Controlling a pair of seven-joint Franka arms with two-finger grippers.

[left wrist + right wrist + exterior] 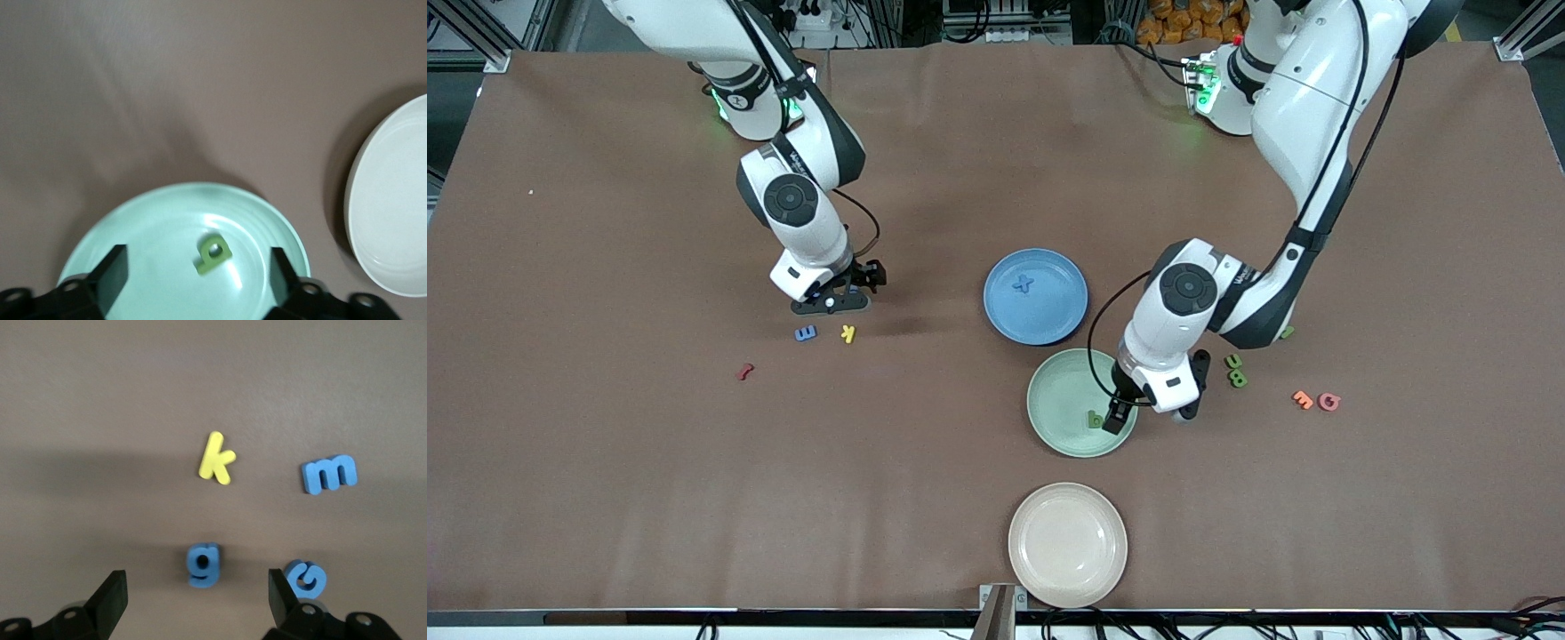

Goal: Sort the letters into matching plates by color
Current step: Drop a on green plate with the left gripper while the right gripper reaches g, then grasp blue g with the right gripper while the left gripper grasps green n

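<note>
1. The front view looks down from high across the table (605,489), facing both arm bases.
2. The left wrist view looks closely down on the green plate (160,220), shared with the front view (1060,418).
3. The right wrist view sits close above the yellow k (216,459), also seen in front (848,333).

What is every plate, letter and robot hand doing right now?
Blue plate: holds one blue x piece.
Green plate: holds one green letter, lying loose.
Beige plate: nothing in it.
Left hand: open over the green plate.
Right hand: open over the blue g.
Yellow k: on the table, unsorted.
Blue m: on the table, unsorted.
</note>
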